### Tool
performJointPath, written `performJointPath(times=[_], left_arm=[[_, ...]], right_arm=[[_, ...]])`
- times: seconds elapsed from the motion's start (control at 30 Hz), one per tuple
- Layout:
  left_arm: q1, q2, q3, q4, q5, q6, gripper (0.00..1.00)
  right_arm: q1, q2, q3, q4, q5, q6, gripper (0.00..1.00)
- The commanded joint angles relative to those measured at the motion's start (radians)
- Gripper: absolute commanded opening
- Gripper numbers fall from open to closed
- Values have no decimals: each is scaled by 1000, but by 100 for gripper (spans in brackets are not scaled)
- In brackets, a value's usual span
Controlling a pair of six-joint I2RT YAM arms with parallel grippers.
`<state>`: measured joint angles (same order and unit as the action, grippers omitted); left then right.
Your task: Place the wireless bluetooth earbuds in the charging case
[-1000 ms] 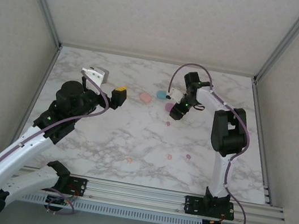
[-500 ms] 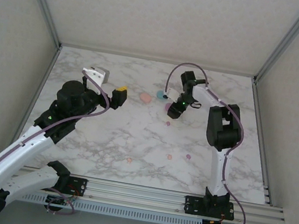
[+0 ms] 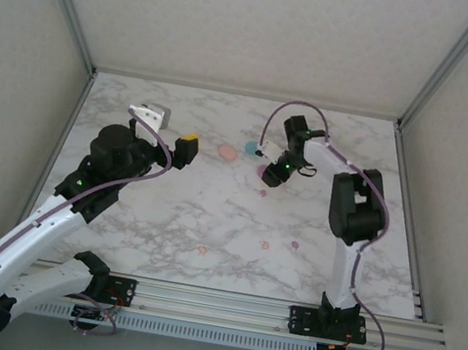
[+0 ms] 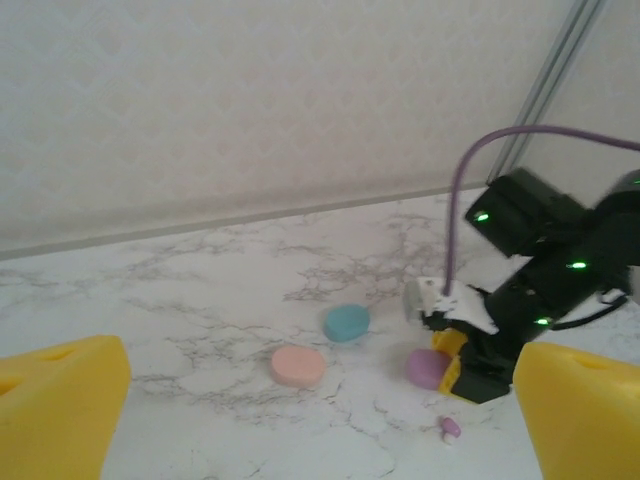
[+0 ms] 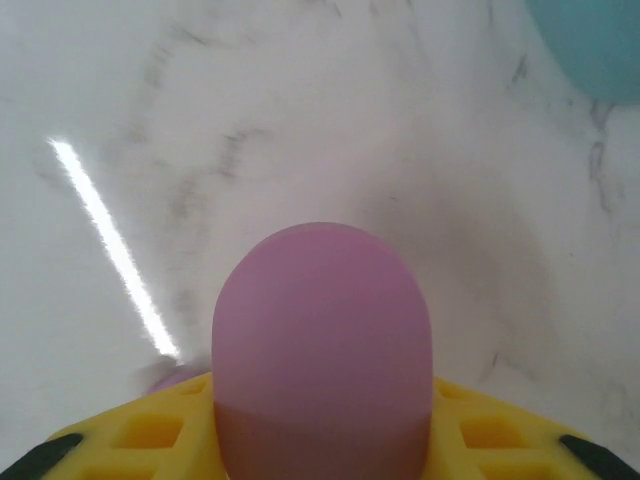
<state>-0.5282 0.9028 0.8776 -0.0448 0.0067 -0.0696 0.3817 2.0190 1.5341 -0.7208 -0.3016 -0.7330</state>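
My right gripper (image 3: 268, 174) is low on the table at the back middle, shut on the purple oval charging case (image 5: 322, 330), which sits between its yellow fingers (image 5: 120, 440). The same purple case (image 4: 426, 368) shows in the left wrist view with the right gripper (image 4: 470, 365) around it. A purple earbud (image 3: 262, 192) lies just in front of it. A pink earbud (image 3: 264, 245), another purple one (image 3: 295, 245) and an orange one (image 3: 202, 249) lie nearer the front. My left gripper (image 3: 184, 149) hangs open above the table, left of the cases.
A pink case (image 3: 228, 152) and a teal case (image 3: 251, 147) lie just left of the purple one, closed lids up. The marble table (image 3: 165, 208) is walled by white panels at the back and sides. The rail with both arm bases runs along the near edge.
The right gripper's jaws have closed in on the purple case, and its wrist has shifted slightly. The left arm has stayed where it was.
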Motion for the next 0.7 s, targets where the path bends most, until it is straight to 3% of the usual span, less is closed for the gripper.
performJointPath(times=[0.0,0.1,0.3,0.43,0.67], left_arm=[[23,26,48,13,42,-104,95],[31,79,104,-12,109,-192,91],[28,195,218,2,339,-360,92],[5,265,286,17,471,-440,92],[-52,336,344,-34,531,-406,88]], right_arm=[[28,-247,-82,150,-123,116,37],[65,-417,-177,249,-156,180,37],[159,-669,-310,405,-106,259,36],[210,-748,-336,429,-73,276,37],[247,-794,-358,483,-54,305,37]])
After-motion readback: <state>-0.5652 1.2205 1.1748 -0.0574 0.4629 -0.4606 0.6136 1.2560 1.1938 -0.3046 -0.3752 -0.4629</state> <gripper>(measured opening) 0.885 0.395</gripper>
